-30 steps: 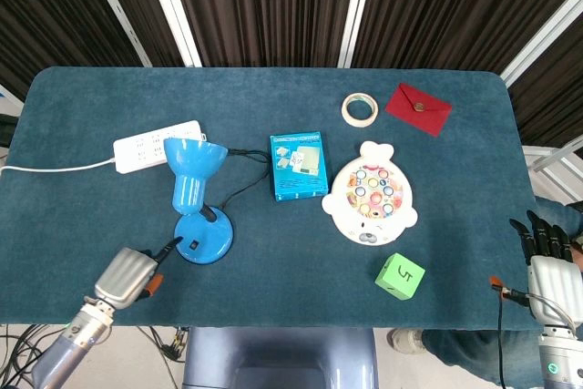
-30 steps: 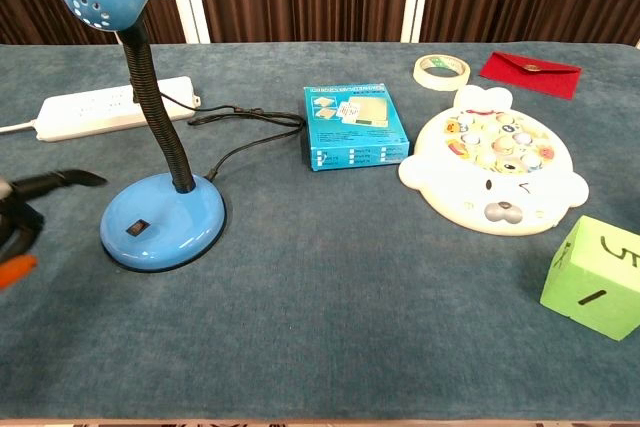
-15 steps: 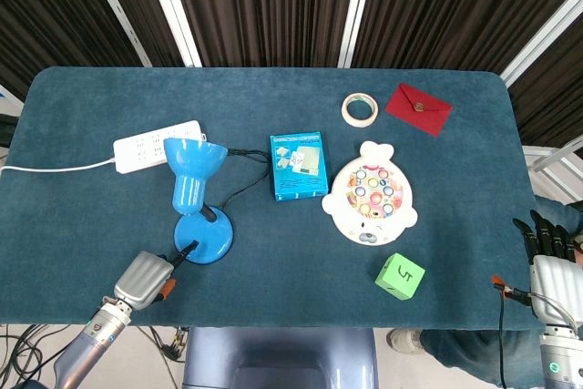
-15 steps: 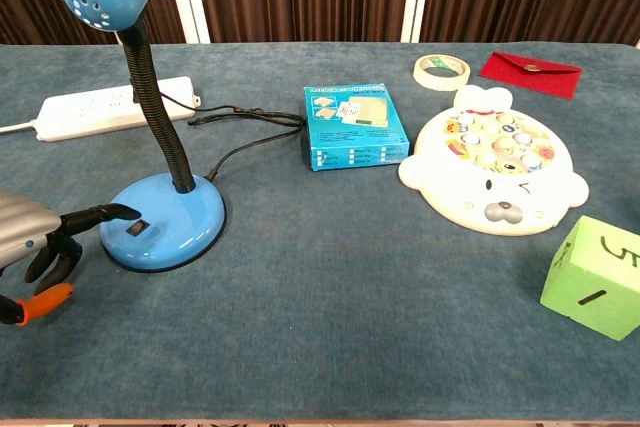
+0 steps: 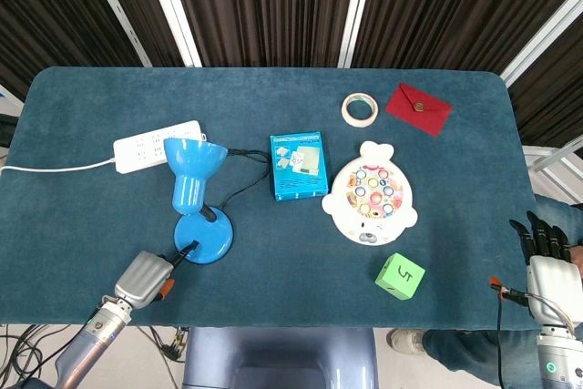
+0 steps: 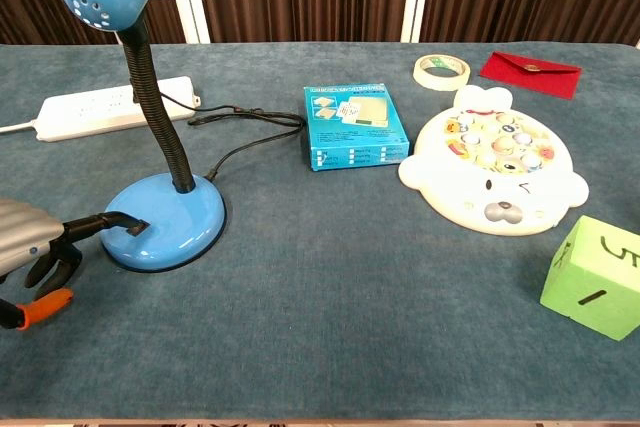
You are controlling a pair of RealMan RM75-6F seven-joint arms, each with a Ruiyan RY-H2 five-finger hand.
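Lamp (image 5: 195, 196) stands near the table's (image 5: 91, 225) front left corner, its round blue base (image 6: 165, 220) flat on the cloth and its neck rising to a shade that tilts toward the back edge. The left hand (image 5: 146, 276) sits just in front of the base at the front edge; one dark finger (image 6: 110, 221) reaches out and its tip lies on the base at the small black switch, while the other fingers are curled under. It holds nothing. A black cord (image 5: 239, 175) runs from the lamp toward the power strip (image 5: 157, 144), which lies behind the lamp near the left edge.

The right hand (image 5: 549, 257) hangs off the right edge near the front right corner, fingers straight and apart, touching nothing.

A blue box (image 5: 299, 165) lies mid-table, just right of the cord. Right of it sits a white round toy (image 5: 372, 206) with coloured dots, and a green cube (image 5: 400, 276) lies in front of that toy, near the front edge. A tape roll (image 5: 360, 109) and a red envelope (image 5: 418, 108) lie side by side toward the back right corner.
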